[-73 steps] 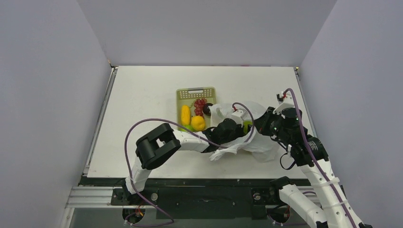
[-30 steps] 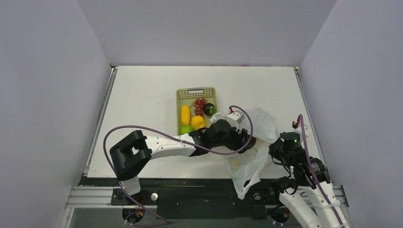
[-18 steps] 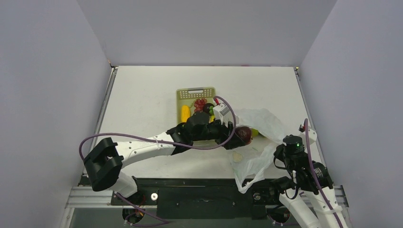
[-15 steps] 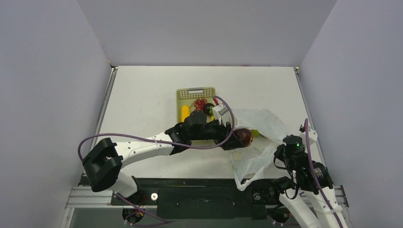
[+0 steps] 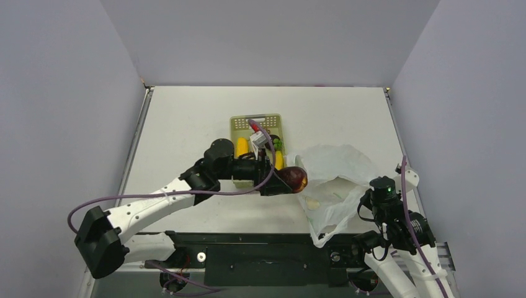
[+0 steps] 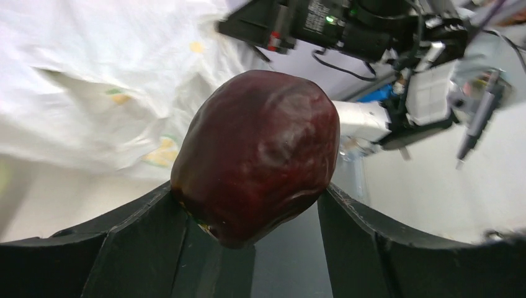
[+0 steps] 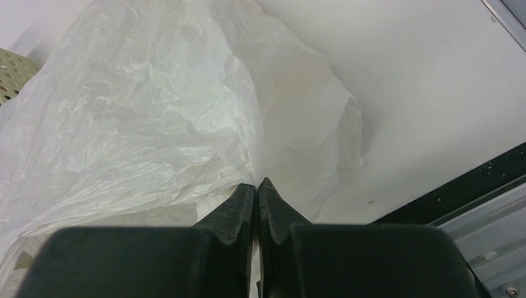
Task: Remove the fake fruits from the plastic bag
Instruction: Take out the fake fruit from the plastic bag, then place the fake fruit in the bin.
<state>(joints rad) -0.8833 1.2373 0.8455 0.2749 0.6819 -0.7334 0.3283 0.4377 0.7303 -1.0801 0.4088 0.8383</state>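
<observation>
While the left gripper (image 6: 251, 202) clamps the maroon fruit (image 6: 260, 149), carry it level to the basket (image 5: 237, 123) at eleven o'clock; right gripper (image 7: 257, 189) pinches the plastic bag (image 7: 142, 124).

the left gripper (image 6: 251, 194) holds a dark maroon fruit (image 6: 257, 155), glossy and slightly dented, clamped between two broad black fingers (image 6: 136, 242) that press on its lower left and lower right sides. the fruit fills the middle of the view, and its lower end hangs in the gap between the fingers. behind it, up and to the left, spreads the crinkled white plastic bag (image 6: 93, 74), with small yellow and green patches on it. at the top right is the right arm (image 6: 347, 25), black with a green light, and white parts below it. pale counter (image 6: 446, 192) shows at the lower left.
</observation>
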